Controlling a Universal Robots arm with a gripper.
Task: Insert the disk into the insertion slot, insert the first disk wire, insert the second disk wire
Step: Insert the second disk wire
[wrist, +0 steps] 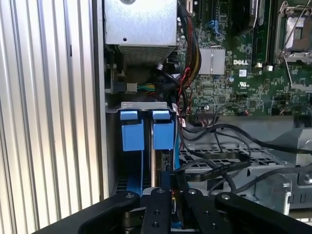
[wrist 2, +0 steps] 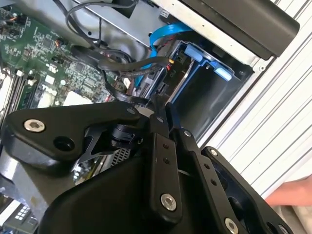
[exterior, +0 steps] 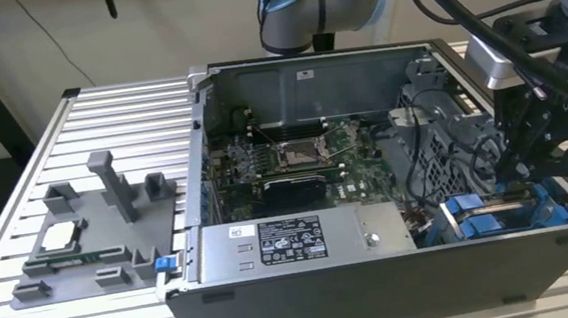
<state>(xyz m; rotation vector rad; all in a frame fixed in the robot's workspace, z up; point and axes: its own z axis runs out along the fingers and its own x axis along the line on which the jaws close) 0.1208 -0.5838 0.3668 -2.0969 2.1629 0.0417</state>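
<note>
Bright blue plastic carrier frames (exterior: 492, 215) sit in the grey sheet-metal drive cage (wrist: 146, 105). The green circuit board (exterior: 300, 161) carries black cables (wrist: 219, 134). The grey power supply box (exterior: 300, 242) bears a black-and-white label. The ribbed table (exterior: 12, 241) is silver; the pincer (wrist 2: 161, 109) is black.

Motherboard (wrist: 229, 73) bears a logo; power supply label (exterior: 292, 241) illegible.

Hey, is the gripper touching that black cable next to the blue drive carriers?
Touching. In the first wrist view the black cable runs straight into the shut jaws of the gripper.
</note>
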